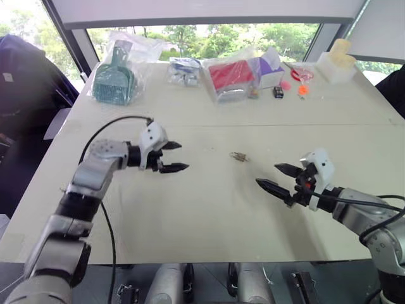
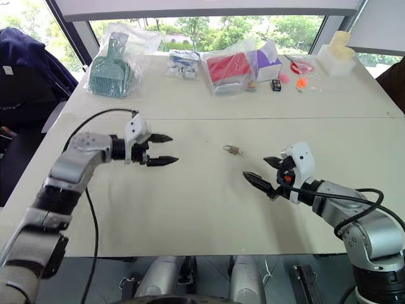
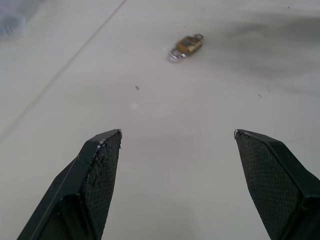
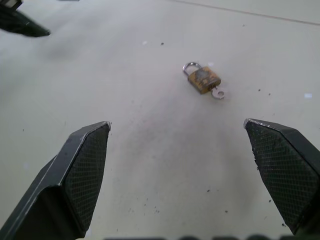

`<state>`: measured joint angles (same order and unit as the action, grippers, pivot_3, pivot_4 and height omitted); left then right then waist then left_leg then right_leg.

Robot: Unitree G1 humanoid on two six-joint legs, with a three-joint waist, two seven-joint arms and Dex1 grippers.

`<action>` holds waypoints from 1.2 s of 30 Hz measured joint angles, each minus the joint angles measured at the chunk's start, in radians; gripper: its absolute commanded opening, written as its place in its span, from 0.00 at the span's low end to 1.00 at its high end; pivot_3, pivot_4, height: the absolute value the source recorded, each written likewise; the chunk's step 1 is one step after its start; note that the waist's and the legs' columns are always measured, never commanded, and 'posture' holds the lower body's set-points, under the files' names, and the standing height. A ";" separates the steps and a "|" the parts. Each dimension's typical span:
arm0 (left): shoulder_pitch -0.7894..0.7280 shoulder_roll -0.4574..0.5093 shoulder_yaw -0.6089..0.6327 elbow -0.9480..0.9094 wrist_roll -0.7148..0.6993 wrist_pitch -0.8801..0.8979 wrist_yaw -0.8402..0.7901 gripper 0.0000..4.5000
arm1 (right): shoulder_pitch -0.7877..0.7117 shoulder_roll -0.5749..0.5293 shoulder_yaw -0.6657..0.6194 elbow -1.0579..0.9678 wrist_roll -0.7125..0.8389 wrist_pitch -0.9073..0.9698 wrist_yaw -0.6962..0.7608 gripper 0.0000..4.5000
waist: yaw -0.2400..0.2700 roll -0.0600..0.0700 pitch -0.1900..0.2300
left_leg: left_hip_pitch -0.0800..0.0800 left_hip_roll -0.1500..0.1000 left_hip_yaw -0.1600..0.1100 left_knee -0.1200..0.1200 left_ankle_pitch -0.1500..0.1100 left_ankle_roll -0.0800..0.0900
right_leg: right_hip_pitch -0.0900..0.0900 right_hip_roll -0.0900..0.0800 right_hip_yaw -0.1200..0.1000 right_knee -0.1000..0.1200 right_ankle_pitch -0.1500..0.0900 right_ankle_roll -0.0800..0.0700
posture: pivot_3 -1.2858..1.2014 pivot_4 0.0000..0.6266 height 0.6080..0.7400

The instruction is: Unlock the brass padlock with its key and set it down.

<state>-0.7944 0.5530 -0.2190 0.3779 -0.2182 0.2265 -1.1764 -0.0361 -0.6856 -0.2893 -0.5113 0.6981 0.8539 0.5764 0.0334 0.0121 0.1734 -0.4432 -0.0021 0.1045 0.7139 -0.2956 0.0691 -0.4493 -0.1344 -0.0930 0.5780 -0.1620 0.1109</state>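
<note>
Both pincers stand with jaws spread wide and hold nothing: the left gripper (image 1: 172, 156) and the right gripper (image 1: 277, 177) hover above the pale white table (image 1: 209, 209), pointing toward each other. Between them, ahead of both sets of fingertips and apart from each, lies the tiny padlock with a yellowish brass body and a thin silvery shackle loop (image 4: 202, 78), flat on its side; a small silvery key (image 4: 217, 93) sticks out of the end of the body opposite the shackle. Whether the shackle is already released you cannot tell from here. Your main risk is size: the lock is smaller than one finger, so a closing jaw may skate it across the smooth top instead of pinching it. Lying flat, it gives little height to grip; come in too high and you close on air, too low and the tips scrape the table. Grabbing the key head first could pull the key out or spin the whole lock. With both pincers converging on one small spot, finger collision is likely, so bring in one at a time. The bagged clutter at the far edge is well apart and poses no hazard.
</note>
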 measured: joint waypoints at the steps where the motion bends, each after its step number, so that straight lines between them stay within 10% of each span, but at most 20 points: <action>1: -0.062 -0.032 -0.016 0.074 0.020 -0.049 -0.025 0.84 | 0.006 0.000 -0.018 -0.007 0.012 0.009 -0.008 0.99 | 0.006 0.000 0.000 | 0.000 0.000 0.000 0.000 0.000 0.000 | 0.000 0.000 0.000 0.000 0.000 0.000 | 0.52 0.24 0.96; 15: -0.489 -0.484 -0.102 0.893 0.285 -0.456 -0.004 0.84 | 0.143 0.125 -0.074 -0.156 0.033 0.011 -0.193 0.99 | 0.004 -0.003 0.001 | -0.001 0.000 0.000 0.001 -0.002 0.004 | 0.000 0.000 0.000 0.001 0.000 0.001 | 0.52 0.24 0.96; 36: -0.508 -0.591 -0.031 1.002 0.468 -0.271 0.136 0.84 | 0.409 0.292 -0.035 -0.439 0.031 -0.043 -0.424 0.99 | 0.007 -0.003 0.001 | 0.000 0.000 0.000 0.002 -0.002 0.005 | 0.001 0.000 0.000 0.000 0.000 0.001 | 0.52 0.24 0.96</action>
<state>-1.3020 -0.0384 -0.2502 1.3798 0.2501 -0.0445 -1.0403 0.3731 -0.3937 -0.3246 -0.9499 0.7290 0.8112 0.1519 0.0399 0.0094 0.1741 -0.4436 -0.0018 0.1042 0.7160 -0.2980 0.0741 -0.4482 -0.1346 -0.0932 0.5778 -0.1621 0.1118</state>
